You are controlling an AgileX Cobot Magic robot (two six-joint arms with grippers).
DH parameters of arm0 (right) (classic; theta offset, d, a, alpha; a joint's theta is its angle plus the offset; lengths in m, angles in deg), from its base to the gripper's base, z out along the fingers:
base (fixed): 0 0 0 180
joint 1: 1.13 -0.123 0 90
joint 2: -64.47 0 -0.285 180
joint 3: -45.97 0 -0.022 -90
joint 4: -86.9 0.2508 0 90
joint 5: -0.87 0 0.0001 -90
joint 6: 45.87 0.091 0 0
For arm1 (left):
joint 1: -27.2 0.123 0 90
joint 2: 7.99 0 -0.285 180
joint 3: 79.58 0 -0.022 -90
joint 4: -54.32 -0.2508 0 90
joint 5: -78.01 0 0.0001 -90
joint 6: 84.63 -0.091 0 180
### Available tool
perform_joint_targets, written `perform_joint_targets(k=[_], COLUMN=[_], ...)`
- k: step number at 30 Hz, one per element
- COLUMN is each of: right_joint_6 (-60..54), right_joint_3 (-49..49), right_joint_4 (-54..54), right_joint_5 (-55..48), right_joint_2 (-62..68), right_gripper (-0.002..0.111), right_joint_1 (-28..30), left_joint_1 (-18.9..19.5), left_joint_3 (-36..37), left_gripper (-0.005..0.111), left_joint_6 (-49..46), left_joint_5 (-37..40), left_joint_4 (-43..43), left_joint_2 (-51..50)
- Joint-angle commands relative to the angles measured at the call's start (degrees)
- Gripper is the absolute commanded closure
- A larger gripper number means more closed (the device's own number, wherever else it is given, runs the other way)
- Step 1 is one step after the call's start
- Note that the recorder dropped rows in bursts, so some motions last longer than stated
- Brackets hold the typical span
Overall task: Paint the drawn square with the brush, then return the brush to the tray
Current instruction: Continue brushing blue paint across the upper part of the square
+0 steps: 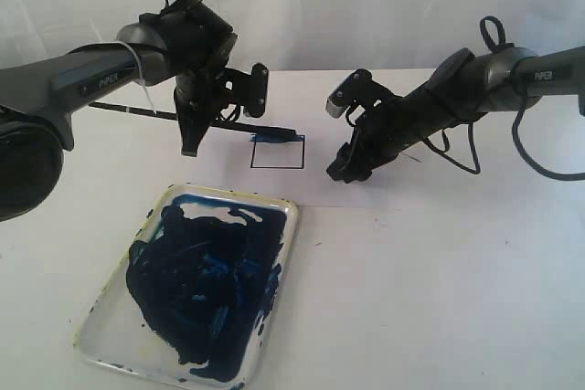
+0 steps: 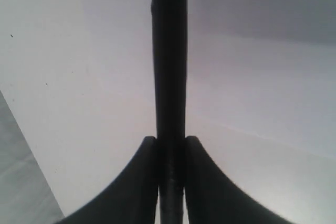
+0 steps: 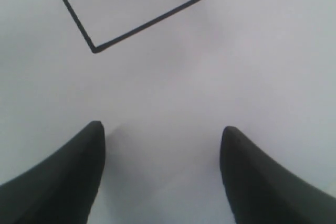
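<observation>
My left gripper point(image 1: 191, 137) is shut on the brush point(image 1: 128, 110), a thin black handle lying low across the paper. Its blue tip point(image 1: 277, 137) rests on the far edge of the drawn square point(image 1: 277, 156), where a short blue smear shows; the rest of the square is white. In the left wrist view the handle point(image 2: 169, 51) runs straight out from between the closed fingers point(image 2: 142, 182). My right gripper point(image 1: 345, 169) stands open just right of the square, low over the paper. In the right wrist view the gripper point(image 3: 163, 135) holds nothing, with the square point(image 3: 92, 45) ahead of it.
The tray point(image 1: 285, 214), smeared with dark blue paint, lies at the front left, below the square. The white paper sheet point(image 1: 366, 191) lies under both grippers. A white backdrop closes off the far side.
</observation>
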Motion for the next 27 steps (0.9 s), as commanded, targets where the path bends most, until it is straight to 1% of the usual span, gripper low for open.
perform_joint_targets(k=[1,4,10,16,27], right_joint_6=[-0.8,-0.8,-0.7,-0.6,-0.6], right_joint_3=[-0.2,-0.2,-0.2,-0.2,-0.2], right_joint_4=[-1.3,-1.3,-1.3,-1.3,-1.3], right_joint_5=[0.2,0.2,0.3,0.3,0.3], right_joint_2=[1.2,1.2,1.2,1.2,1.2], right_gripper=[0.048,0.048,0.048,0.048,0.048], right_joint_1=[0.0,0.0,0.0,0.0,0.0], left_joint_1=[-0.3,-0.5,-0.4,-0.4,-0.4], left_joint_3=[-0.2,-0.2,-0.2,-0.2,-0.2], left_gripper=[0.107,0.107,0.107,0.107,0.107], left_joint_6=[0.0,-1.9,-1.7,0.0,1.0], left_joint_5=[-2.9,-2.0,-1.4,-4.0,-4.0], left_joint_4=[1.9,1.4,0.3,0.3,-1.7], left_joint_2=[-0.9,-1.0,-1.4,-1.4,-1.9])
